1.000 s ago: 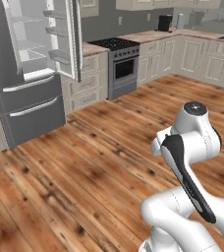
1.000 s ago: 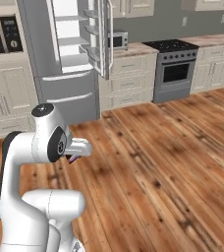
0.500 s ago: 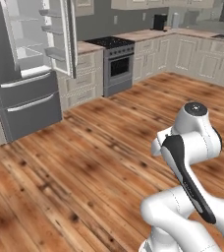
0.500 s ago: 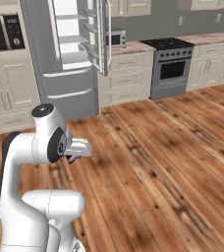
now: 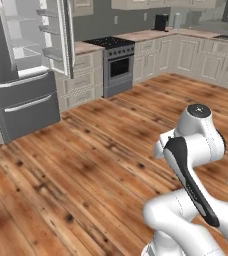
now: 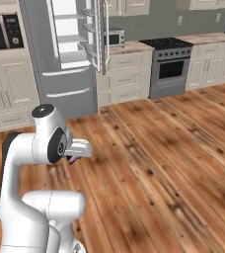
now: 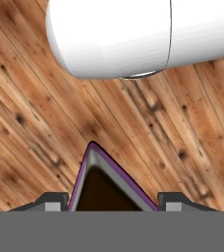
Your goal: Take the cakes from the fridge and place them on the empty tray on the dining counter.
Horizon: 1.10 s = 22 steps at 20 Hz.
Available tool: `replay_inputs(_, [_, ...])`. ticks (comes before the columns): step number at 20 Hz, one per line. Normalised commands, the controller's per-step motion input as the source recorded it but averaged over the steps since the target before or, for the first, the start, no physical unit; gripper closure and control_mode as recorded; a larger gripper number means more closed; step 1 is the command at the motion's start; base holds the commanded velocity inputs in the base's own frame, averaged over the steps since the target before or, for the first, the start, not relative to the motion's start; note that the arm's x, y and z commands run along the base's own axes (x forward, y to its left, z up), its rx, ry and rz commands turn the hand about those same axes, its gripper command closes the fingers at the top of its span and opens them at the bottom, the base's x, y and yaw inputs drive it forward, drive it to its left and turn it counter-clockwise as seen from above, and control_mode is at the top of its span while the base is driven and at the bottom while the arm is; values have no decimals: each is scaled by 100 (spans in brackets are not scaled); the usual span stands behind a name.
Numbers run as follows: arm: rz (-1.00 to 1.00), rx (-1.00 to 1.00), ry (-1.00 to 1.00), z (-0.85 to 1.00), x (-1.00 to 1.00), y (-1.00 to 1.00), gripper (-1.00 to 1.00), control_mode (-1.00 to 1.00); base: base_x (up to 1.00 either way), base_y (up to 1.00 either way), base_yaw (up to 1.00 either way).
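Observation:
A dark chocolate cake wedge (image 7: 109,189) with a pink-purple edge sits between my two finger tips, and my gripper (image 7: 113,199) is shut on it above the wooden floor. In the right base view the gripper (image 6: 74,159) juts out from the top of the folded arm, a bit of purple showing under the hand. The tall dark grey fridge (image 5: 21,107) stands behind with its upper door swung open, white shelves showing; it also appears at the back left (image 6: 67,91). The tray is out of view, and the side of the dining counter just shows at the right edge of the left base view.
A steel stove (image 5: 117,70) (image 6: 169,69) stands between cream cabinets along the back wall. A black oven panel (image 6: 3,32) sits left of the fridge. Open wooden floor (image 5: 86,170) stretches between me and the cabinets.
The whole scene has shifted slightly in both base views, so the base has moved. The arm keeps the same folded pose with the cake wedge in the gripper.

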Motion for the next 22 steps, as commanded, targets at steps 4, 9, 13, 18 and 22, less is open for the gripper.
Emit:
replay_inputs(4, [0, 0, 0, 0, 0, 0, 100, 100, -13, -59, 6])
replay_inputs(9, [0, 0, 0, 0, 0, 0, 100, 100, -15, -61, 7])
replay_inputs(13, [0, 0, 0, 0, 0, 0, 100, 100, -16, -63, 8])
replay_inputs(18, [0, 0, 0, 0, 0, 0, 100, 100, -24, -72, 8])
replay_inputs(22, [0, 0, 0, 0, 0, 0, 100, 100, -29, -76, 10])
